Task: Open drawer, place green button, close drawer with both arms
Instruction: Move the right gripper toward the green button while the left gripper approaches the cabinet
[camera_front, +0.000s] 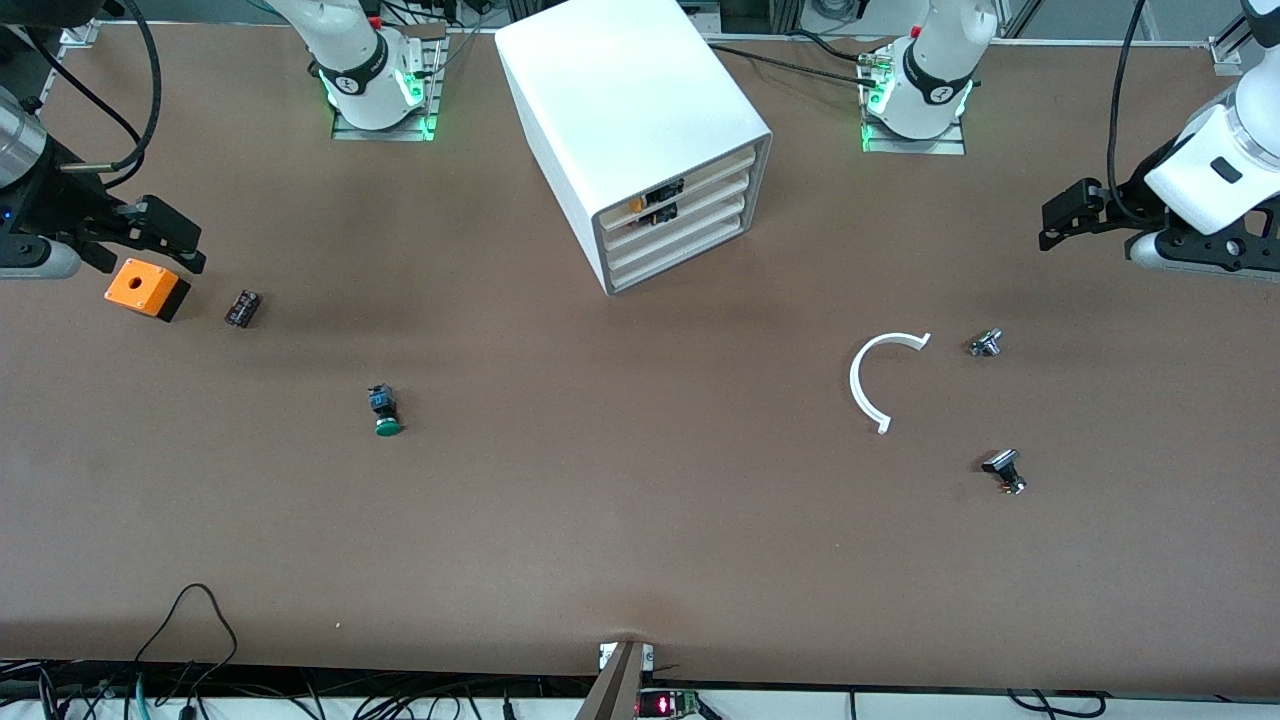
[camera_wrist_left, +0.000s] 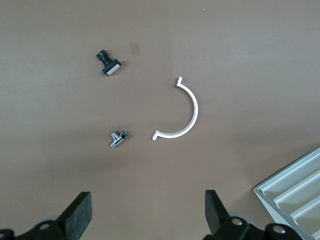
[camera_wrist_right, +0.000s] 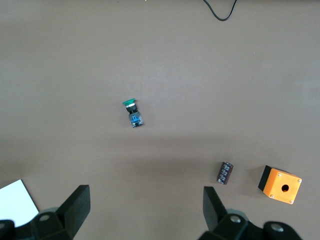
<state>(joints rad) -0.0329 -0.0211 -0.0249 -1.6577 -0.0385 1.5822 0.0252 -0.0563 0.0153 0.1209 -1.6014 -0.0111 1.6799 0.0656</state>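
Both grippers are spread wide and carry nothing: left gripper (camera_front: 1062, 222) hangs high over the table at the left arm's end, its two black fingers (camera_wrist_left: 77, 212) well apart in its wrist view; right gripper (camera_front: 165, 238) hangs at the right arm's end, high above and to one side of the orange box with a hole (camera_front: 147, 288), equally released. Neither is near its target, so I judge the task at its very start, nothing yet done. White cabinet (camera_front: 630, 120) stands between the two bases, its front turned toward the front camera and somewhat toward the left arm's end; the drawer (camera_front: 680, 262), lowest of four, sits flush and closed. Upper drawers show orange and black parts. White half-ring (camera_front: 873, 378) lies toward the left arm's end, with a chrome T-shaped fitting and a black switch with a rectangular head beside it. The button (camera_front: 385, 410), green cap toward the front camera, lies on its side on open table toward the right arm's end, well apart from the cabinet. Small dark capacitor-like part (camera_front: 242, 308) lies near the orange box. Next move, as I read it: a gripper must reach the lowest drawer's plain front and pull it out.
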